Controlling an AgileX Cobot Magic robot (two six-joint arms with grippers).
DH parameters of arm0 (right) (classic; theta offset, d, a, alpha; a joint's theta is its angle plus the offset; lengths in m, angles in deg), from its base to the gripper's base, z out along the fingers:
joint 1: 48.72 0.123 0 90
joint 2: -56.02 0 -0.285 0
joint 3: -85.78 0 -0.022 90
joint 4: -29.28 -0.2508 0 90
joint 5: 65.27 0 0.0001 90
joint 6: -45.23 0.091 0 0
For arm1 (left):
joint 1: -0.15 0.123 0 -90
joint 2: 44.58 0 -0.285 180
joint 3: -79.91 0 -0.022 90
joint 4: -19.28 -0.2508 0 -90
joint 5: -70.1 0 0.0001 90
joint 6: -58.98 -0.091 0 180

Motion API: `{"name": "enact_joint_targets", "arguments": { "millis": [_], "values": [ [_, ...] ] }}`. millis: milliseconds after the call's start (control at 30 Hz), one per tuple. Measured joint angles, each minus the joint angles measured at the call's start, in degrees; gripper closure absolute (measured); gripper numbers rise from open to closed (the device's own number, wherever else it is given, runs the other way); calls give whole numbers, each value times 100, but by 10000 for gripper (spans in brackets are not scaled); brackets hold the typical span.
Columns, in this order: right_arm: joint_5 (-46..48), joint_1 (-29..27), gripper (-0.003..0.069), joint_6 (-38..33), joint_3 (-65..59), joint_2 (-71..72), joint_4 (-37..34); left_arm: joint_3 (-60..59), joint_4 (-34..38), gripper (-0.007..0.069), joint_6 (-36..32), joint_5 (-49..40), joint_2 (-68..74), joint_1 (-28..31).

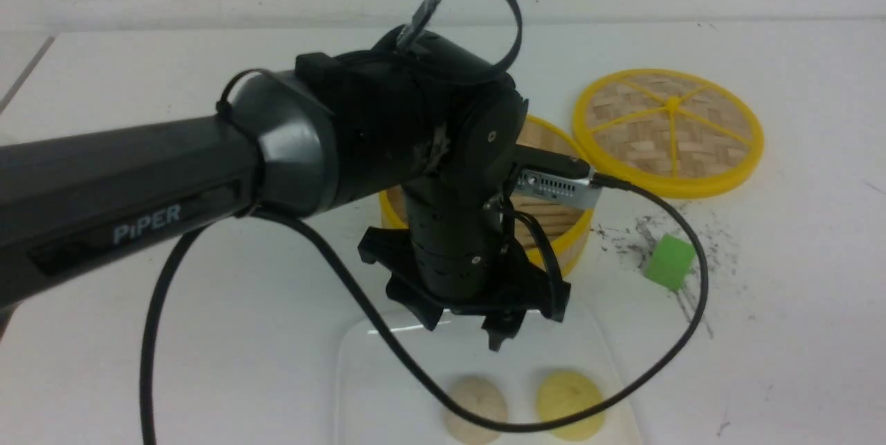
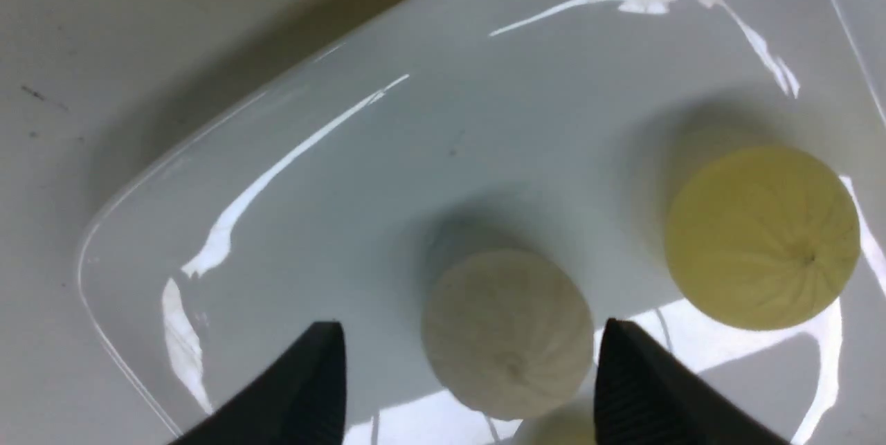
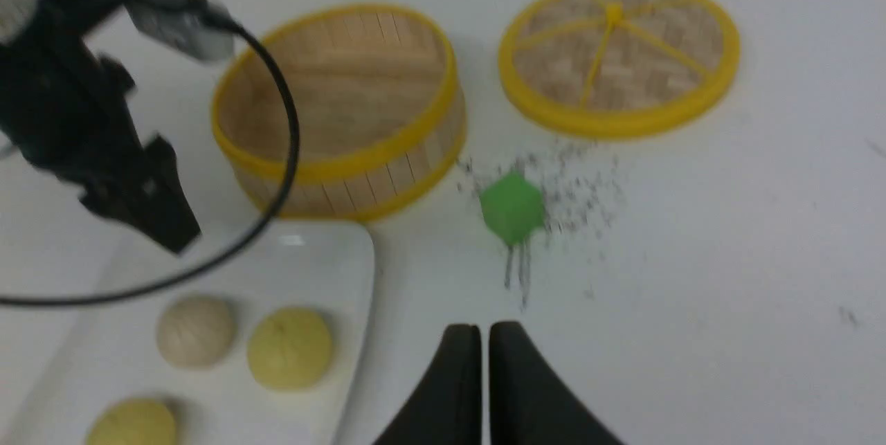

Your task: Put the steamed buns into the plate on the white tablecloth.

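Steamed buns [image 1: 475, 409], two round domes side by side but apart, rest on the glossy white plate [image 1: 360, 389] in the front view, below my left gripper [image 1: 464, 327]; bare plate lies under it. Left wrist view: my fingers [image 2: 304, 396] are spread, the matte beige bun [image 2: 509, 334] between them, ungripped, pleats up; the yellow bun [image 2: 761, 237] sits outside one finger, near the raised rim. Round, neither has a long axis. Right wrist view: my right gripper [image 3: 482, 331] has its fingers pressed together, holding nothing, over open white tablecloth [image 3: 692, 258]; beyond its tips stand a green cube [image 3: 512, 208], a bamboo steamer basket [image 3: 339, 113] and a flat woven lid [image 3: 619, 57]. Three buns show on the plate.
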Motion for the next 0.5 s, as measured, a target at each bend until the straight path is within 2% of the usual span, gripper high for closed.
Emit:
{"name": "enact_joint_targets", "arguments": {
  "millis": [33,67,133,233,333,500],
  "values": [
    [-682,0,624,6,-331,290,0,0,-18,262,0,-86,0,0],
    [-892,0,628,-16,-518,347,0,0,-32,292,0,-113,0,0],
    [-1465,0,654,-120,-915,416,-23,0,-87,400,0,-151,0,0],
    [-1732,0,674,-195,-1393,380,-215,9,-189,559,-18,-172,0,0],
    [-1734,0,674,-291,-1519,379,-468,7,-207,619,-117,-172,0,0],
    [-1745,0,674,-989,-1526,379,-634,7,-215,622,-223,-160,0,0]
  ]
}}
